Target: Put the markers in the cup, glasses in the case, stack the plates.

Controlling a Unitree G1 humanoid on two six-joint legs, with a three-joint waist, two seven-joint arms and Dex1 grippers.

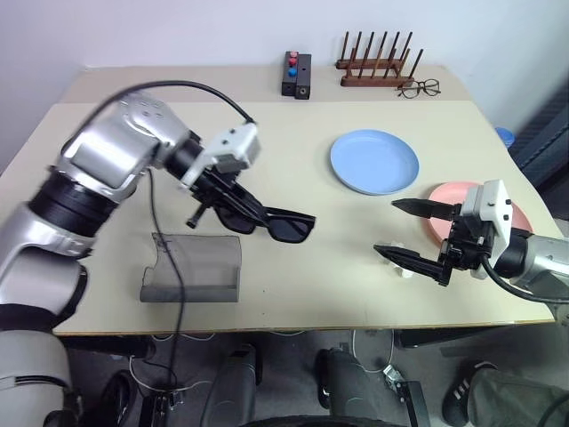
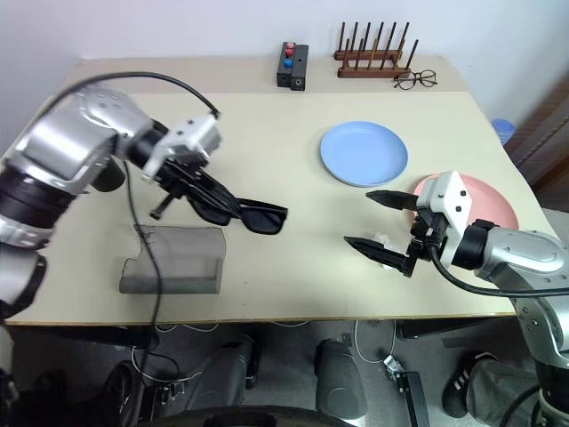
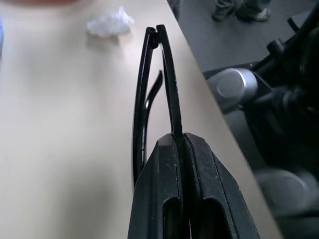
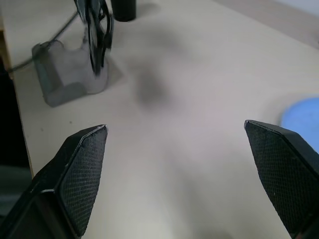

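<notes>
My left gripper [image 1: 233,203] is shut on one arm of the black sunglasses [image 1: 283,225] and holds them in the air above the table, lenses hanging toward the middle. In the left wrist view the thin arm of the glasses [image 3: 149,74] is pinched between the fingers [image 3: 164,164]. Just below them, near the front edge, lies the grey case [image 1: 191,267]. The light blue plate [image 1: 373,160] sits right of centre. The pink plate [image 2: 493,206] lies at the right edge, partly behind my right gripper [image 1: 387,229], which hovers open and holds nothing. The markers are out of view, and the cup is partly hidden behind my left arm.
A wooden peg rack [image 1: 378,67], thin-rimmed spectacles [image 1: 418,87] and a small black box with red and blue caps [image 1: 296,74] stand along the back edge. A crumpled white scrap [image 1: 402,269] lies under my right gripper. A cable hangs from the left arm over the case.
</notes>
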